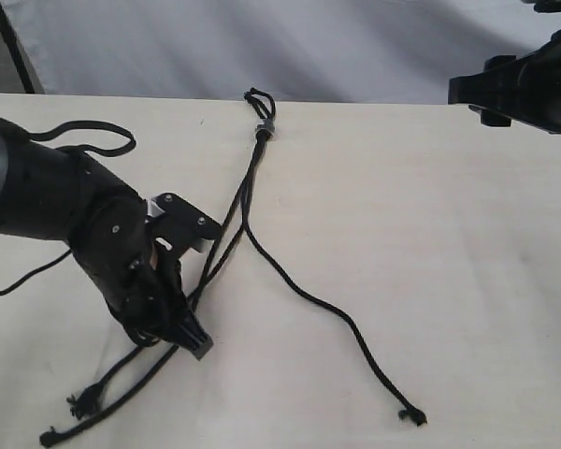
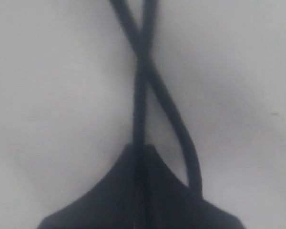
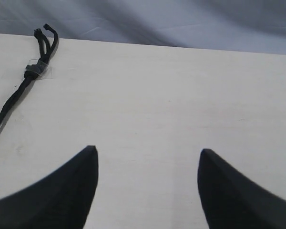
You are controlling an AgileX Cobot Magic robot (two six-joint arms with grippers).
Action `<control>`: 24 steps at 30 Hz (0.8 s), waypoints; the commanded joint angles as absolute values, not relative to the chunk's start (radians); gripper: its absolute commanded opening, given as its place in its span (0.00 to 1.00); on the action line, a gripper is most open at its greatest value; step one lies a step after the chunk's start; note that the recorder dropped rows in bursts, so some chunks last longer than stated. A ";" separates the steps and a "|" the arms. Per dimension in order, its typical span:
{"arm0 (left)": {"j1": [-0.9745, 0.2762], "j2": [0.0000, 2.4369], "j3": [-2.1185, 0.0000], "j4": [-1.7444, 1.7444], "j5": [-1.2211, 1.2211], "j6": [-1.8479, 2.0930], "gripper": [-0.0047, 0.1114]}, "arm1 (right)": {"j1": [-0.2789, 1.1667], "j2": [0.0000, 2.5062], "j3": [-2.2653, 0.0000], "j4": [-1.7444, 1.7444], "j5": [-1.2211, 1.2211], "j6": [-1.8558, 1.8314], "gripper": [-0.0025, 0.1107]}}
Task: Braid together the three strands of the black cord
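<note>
The black cord lies on the pale table, its knot with grey clip [image 1: 265,130] [image 3: 34,70] and short loop at the far edge. Three strands fan toward the front. Two left strands cross near my left gripper [image 1: 189,327], which is shut on one strand [image 2: 139,109]; the other strand [image 2: 174,114] passes beside the fingers. Their frayed tips [image 1: 82,404] lie at the front left. The third strand [image 1: 341,316] runs free to the front right, ending in a knotted tip [image 1: 413,414]. My right gripper [image 3: 148,152] is open, hovering over bare table at the far right.
A smooth black arm cable [image 1: 89,140] loops over the left arm and trails onto the table at the left edge. The table's far edge meets a grey-white backdrop [image 1: 290,42]. The right arm [image 1: 528,84] hangs above the far right corner.
</note>
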State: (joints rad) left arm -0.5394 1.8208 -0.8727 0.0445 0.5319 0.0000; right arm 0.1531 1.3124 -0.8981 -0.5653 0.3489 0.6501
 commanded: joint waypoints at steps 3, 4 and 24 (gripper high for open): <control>-0.581 1.676 -0.845 0.019 0.543 0.000 0.04 | 0.148 1.310 -0.894 -0.568 0.337 0.643 0.54; -0.569 1.642 -0.845 0.053 0.535 -0.029 0.04 | 0.148 1.310 -0.894 -0.568 0.337 0.643 0.54; -0.461 1.873 -0.845 -0.041 0.554 -0.075 0.04 | 0.148 1.310 -0.894 -0.566 0.335 0.643 0.54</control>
State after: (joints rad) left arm -0.4018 1.8214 -0.8580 0.0608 0.5503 -0.0887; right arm 0.1531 1.3124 -0.8981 -0.5653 0.3483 0.6501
